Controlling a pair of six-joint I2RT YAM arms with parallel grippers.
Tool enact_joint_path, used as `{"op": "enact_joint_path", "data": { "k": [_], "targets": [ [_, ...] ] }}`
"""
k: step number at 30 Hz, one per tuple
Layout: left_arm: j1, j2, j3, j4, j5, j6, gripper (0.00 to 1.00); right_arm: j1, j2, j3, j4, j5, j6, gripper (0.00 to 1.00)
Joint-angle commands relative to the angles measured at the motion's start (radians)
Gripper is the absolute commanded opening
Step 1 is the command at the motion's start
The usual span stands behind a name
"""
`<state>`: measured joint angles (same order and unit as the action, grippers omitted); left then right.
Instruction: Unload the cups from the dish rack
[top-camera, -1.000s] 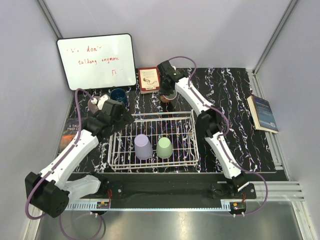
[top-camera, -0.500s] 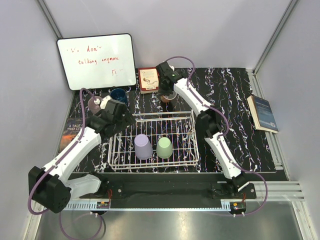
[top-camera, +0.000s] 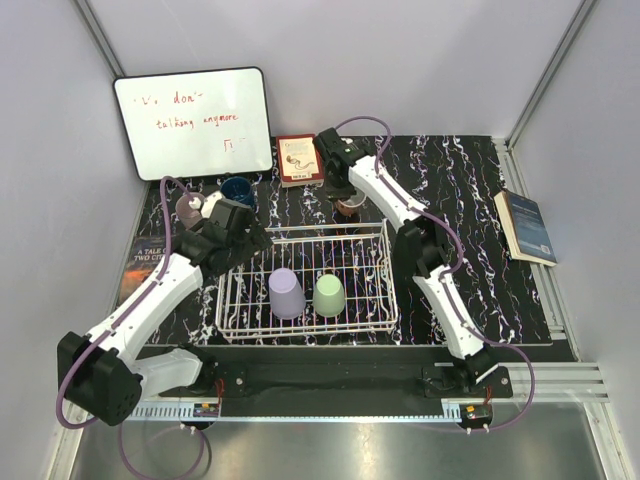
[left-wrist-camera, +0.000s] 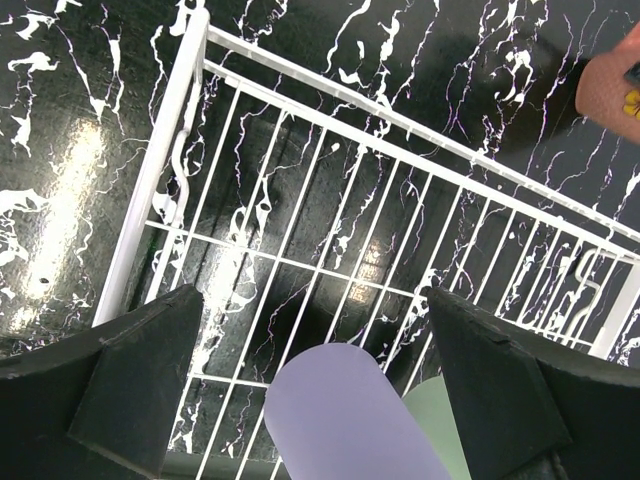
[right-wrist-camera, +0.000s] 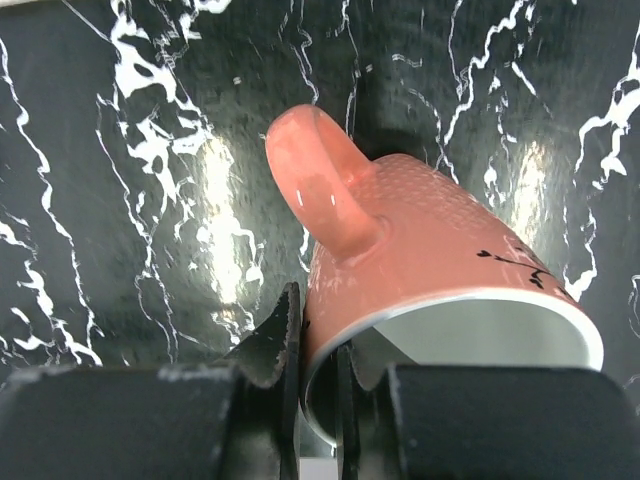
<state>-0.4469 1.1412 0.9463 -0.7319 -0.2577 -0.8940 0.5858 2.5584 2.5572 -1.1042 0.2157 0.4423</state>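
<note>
The white wire dish rack sits in the middle of the mat. A lavender cup and a light green cup stand upside down in it. My left gripper is open over the rack's far left corner; in its wrist view the lavender cup and green cup lie between the fingers, untouched. My right gripper is shut on the rim of a terracotta cup with a handle and white inside, just behind the rack. A dark blue cup and a mauve cup stand left of the rack.
A whiteboard leans at the back left. A small red-edged book lies behind the rack. A blue book lies at the right edge and another book at the left under my left arm.
My right gripper has moved slightly right and nearer the rack with the terracotta cup in it. My left gripper has barely moved.
</note>
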Motion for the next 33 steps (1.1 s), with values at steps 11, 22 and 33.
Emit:
{"op": "enact_joint_path", "data": {
  "k": [11, 22, 33],
  "targets": [
    [-0.019, 0.008, 0.029, 0.026, 0.034, -0.013, 0.98, 0.094, -0.155, 0.031, -0.143, -0.027, -0.043, 0.0],
    [-0.029, 0.023, 0.031, 0.026, 0.031, -0.002, 0.98, 0.106, -0.078, -0.017, -0.121, -0.079, -0.053, 0.0],
    [-0.029, 0.023, 0.028, 0.026, 0.035, 0.004, 0.98, 0.108, -0.079, -0.098, -0.071, -0.128, -0.057, 0.25]
  ]
}}
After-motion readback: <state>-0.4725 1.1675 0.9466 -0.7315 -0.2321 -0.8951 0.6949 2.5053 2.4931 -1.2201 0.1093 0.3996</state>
